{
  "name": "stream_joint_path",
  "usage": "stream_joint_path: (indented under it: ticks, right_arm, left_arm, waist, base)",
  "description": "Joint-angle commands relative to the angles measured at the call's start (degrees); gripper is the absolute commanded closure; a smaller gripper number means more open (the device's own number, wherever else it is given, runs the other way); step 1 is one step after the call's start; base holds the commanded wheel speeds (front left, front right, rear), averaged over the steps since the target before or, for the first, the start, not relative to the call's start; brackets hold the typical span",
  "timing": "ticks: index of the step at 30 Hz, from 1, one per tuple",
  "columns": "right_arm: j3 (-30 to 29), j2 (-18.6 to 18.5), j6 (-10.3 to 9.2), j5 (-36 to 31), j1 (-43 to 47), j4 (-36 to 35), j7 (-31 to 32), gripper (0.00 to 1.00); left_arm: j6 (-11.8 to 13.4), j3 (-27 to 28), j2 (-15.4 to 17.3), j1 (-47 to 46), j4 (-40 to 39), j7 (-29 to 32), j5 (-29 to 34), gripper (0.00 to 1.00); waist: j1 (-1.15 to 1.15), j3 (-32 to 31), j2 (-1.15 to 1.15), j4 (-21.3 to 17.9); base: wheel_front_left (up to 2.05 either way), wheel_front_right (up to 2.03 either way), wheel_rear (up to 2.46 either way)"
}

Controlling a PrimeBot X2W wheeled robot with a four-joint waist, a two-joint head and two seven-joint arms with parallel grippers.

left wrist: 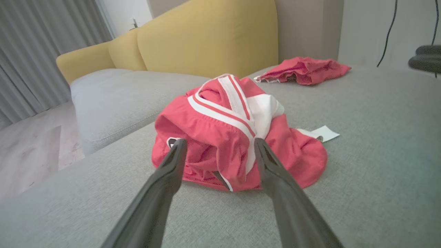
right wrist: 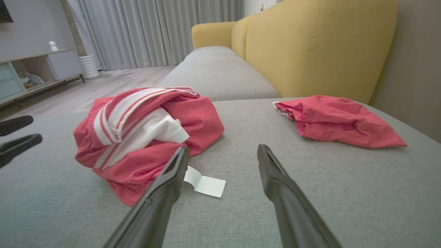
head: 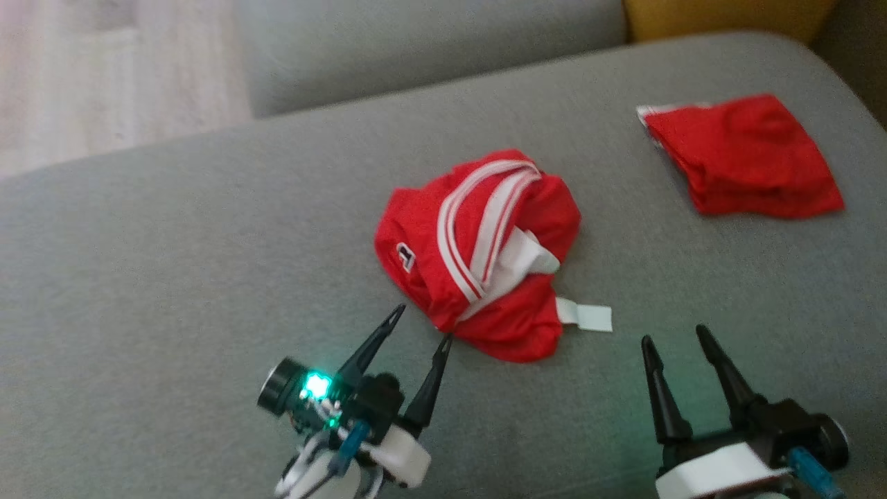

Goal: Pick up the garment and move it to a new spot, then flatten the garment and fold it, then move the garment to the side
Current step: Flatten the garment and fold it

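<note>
Nearest the robot, the left gripper (head: 424, 322) and the right gripper (head: 673, 334) hover low over the grey seat cushion (head: 173, 242). Each has two long, dark, tapering fingers that are spread wide and hold nothing. The left gripper's housing carries a small green light. Its tips sit just beside the near edge of the crumpled garment (head: 478, 249), and it cannot be told whether the nearer tip touches the cloth. The right gripper stands apart from the garment, to its right and slightly nearer the robot.

The cushion is a tight, finely woven fabric, flat and matte. The garment lies near its middle. It is a rumpled mound of thin red cloth with soft folds, crossed by broad white bands edged in red piping. A patch of white lining shows at the top, and a small dark-and-white logo sits on its left flank. A flat white rectangular tag (head: 589, 317) trails from its lower right edge onto the cushion.

Farther back and to the right, well apart, a second red garment (head: 745, 156) lies folded into a flattish, roughly four-sided shape with a strip of white at one corner.

Beyond it rises a smooth mustard-yellow backrest (head: 721, 17). Pale wood flooring (head: 104, 69) and pleated grey curtains (right wrist: 155, 31) lie farther off.
</note>
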Motion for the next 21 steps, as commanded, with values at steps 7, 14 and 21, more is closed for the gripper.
stream_joint_path:
  ticks: [7,14,21]
  right_arm:
    - [1.27,-0.74,-0.04,-0.21,-4.88,-1.95,-0.24,0.00]
    - [1.49,-0.50,-0.04,-0.05,-5.33,-1.50,-0.24,0.00]
    - [1.99,-0.34,-0.04,0.23,-5.23,-1.02,-0.24,0.00]
  left_arm:
    - [3.49,-2.63,-0.07,-13.29,11.56,-0.54,-0.49,0.00]
    - [3.59,-4.12,-0.07,-16.16,12.94,-0.55,-3.00,1.00]
    - [-0.20,-7.92,-0.07,-21.84,4.88,-0.55,-7.10,1.00]
  waist:
    - [-0.01,7.00,0.00,-7.27]
    - [-0.01,6.89,0.00,-9.84]
    - [-0.01,4.73,0.00,-11.95]
  base:
    - [0.00,0.00,0.00]
    - [0.00,0.00,0.00]
    - [0.00,0.00,0.00]
